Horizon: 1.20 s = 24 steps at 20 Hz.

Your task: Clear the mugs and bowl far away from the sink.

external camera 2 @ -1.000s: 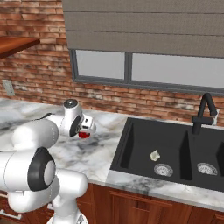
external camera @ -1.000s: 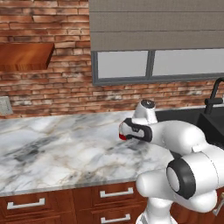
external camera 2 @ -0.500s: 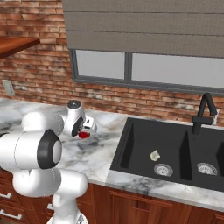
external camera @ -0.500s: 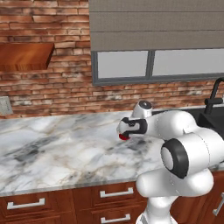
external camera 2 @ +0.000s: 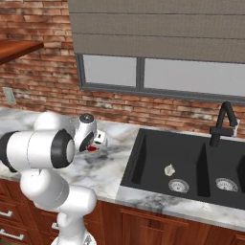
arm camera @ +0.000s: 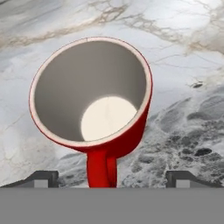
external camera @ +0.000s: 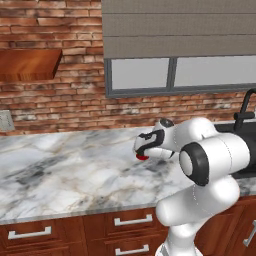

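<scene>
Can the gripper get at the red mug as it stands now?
Probably yes: in the hand view the red mug sits directly ahead of the gripper, handle toward it between the fingertips, with bare marble counter around it.

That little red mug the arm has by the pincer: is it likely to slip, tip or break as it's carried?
The red mug looks glossy, so its handle could probably slip a little between the pincer fingers. It is empty with a pale inside, so it is likely light. It looks rigid, perhaps ceramic, and might chip if dropped on the marble counter.
</scene>
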Motion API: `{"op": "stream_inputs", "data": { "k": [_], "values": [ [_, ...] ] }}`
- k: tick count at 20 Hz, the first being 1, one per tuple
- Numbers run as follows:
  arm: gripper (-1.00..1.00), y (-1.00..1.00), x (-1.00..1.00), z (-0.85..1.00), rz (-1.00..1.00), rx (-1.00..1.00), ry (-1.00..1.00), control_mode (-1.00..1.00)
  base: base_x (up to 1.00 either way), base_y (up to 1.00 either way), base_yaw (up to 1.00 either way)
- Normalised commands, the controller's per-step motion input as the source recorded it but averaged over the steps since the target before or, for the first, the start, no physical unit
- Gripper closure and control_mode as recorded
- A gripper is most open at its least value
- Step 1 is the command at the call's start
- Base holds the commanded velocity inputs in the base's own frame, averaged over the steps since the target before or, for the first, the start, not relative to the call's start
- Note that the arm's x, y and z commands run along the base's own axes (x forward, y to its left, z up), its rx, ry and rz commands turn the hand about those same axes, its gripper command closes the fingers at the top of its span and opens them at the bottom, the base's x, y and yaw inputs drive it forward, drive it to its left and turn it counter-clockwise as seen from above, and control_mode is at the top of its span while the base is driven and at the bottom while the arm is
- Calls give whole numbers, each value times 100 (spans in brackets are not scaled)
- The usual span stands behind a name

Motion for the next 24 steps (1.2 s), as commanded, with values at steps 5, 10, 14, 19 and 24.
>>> {"op": "stream_inputs", "data": {
  "k": [5,10,14,19,24],
  "values": [
    [100,3,0,-7,0,1,0,-100,0,0,0],
    [100,4,0,-10,0,0,0,-100,0,0,0],
    [100,3,0,-13,0,0,0,-100,0,0,0],
    [100,1,-10,17,0,1,0,-100,0,0,0],
    [100,0,-61,100,-1,0,0,-100,0,0,0]
  ]
}}
